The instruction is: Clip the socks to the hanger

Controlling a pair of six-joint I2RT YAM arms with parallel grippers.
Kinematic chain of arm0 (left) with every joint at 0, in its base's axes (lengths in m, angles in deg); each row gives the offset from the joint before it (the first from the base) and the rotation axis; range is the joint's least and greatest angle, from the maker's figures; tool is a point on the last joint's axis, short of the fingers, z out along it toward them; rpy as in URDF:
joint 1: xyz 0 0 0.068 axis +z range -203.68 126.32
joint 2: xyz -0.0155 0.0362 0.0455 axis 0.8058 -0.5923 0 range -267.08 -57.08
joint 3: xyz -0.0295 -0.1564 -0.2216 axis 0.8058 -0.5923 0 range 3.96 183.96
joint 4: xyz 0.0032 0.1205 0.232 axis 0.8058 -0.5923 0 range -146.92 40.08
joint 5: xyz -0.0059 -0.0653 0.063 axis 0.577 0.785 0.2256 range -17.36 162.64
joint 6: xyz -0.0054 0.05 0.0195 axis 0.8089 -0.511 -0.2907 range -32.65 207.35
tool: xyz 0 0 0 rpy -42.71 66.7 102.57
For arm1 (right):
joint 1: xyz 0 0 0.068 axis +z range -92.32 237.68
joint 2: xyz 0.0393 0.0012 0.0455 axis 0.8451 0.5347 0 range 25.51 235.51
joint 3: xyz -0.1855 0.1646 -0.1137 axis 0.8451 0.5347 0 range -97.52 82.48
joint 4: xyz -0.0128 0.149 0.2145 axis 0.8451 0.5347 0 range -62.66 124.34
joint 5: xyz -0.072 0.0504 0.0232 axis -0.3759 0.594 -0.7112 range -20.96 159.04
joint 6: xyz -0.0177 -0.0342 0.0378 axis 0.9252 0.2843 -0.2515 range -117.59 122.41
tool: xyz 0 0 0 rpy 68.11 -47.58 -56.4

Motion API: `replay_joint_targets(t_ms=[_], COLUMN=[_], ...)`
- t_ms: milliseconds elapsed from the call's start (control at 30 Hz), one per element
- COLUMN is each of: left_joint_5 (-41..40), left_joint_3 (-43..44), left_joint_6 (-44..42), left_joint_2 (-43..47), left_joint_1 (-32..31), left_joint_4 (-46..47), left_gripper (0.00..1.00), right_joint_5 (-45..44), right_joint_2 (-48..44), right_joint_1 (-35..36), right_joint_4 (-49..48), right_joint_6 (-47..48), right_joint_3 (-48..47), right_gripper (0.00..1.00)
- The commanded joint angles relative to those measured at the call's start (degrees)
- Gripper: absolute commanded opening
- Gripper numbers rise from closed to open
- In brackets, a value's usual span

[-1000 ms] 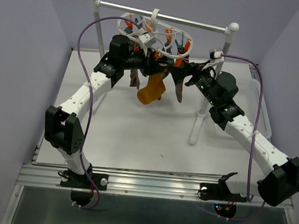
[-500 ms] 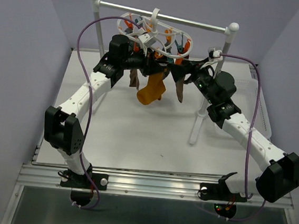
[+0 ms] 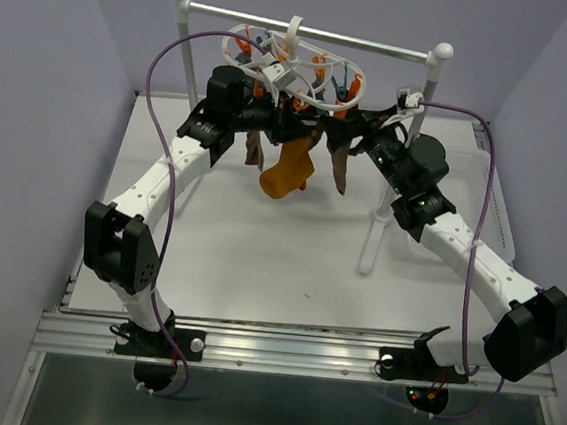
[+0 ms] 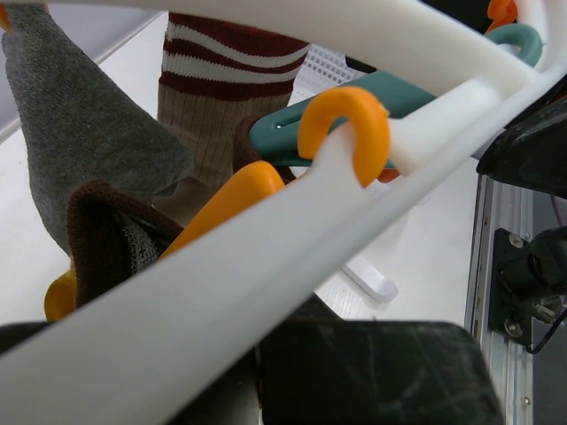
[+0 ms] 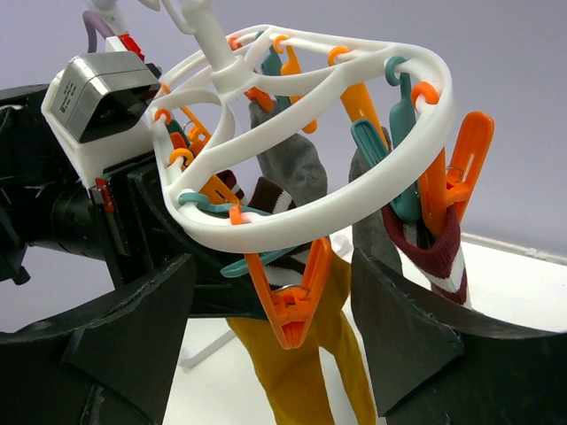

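Mustard-orange, grey and maroon-striped fabric socks [image 5: 301,372] hang clipped on the white plastic oval ring hanger [image 5: 354,211], upper centre; we judge little left; right gripper [image 5: 275,274] spread wide, empty; left gripper [image 3: 275,121] we cannot tell.

Top ext cam: fixed, high & behind the arm bases [image 3: 166,342], looks fwd and down over the whole table [image 3: 259,260] to the rack [image 3: 440,55] at the far end; wide, far off. Left wrist cam: v. close above the hanger [image 4: 266,248] ring, facing down past it, partly blurred. Right wrist cam: close, a bit further back, looks at the ring from slightly above and one side. All 3 share the hanger & hung socks [image 5: 297,372]. Right wrist view also catches the left wrist cam body [image 5: 89,93].
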Motion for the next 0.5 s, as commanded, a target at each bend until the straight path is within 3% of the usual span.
replay_joint_targets(t_ms=[0, 467], left_joint_5=[0.41, 0.23], left_joint_3=[1.49, 1.49], left_joint_6=[-0.19, -0.46], left_joint_2=[2.69, 2.78], left_joint_1=[0.38, 0.38], left_joint_4=[3.53, 3.53], left_gripper=[0.0, 0.0], right_joint_5=[-1.16, -1.43], right_joint_2=[0.31, 0.57], right_joint_1=[0.57, 0.57], right_joint_4=[-3.81, -3.89], right_joint_6=[1.31, 1.4], right_joint_3=[-3.19, -3.71], right_gripper=[0.76, 0.68])
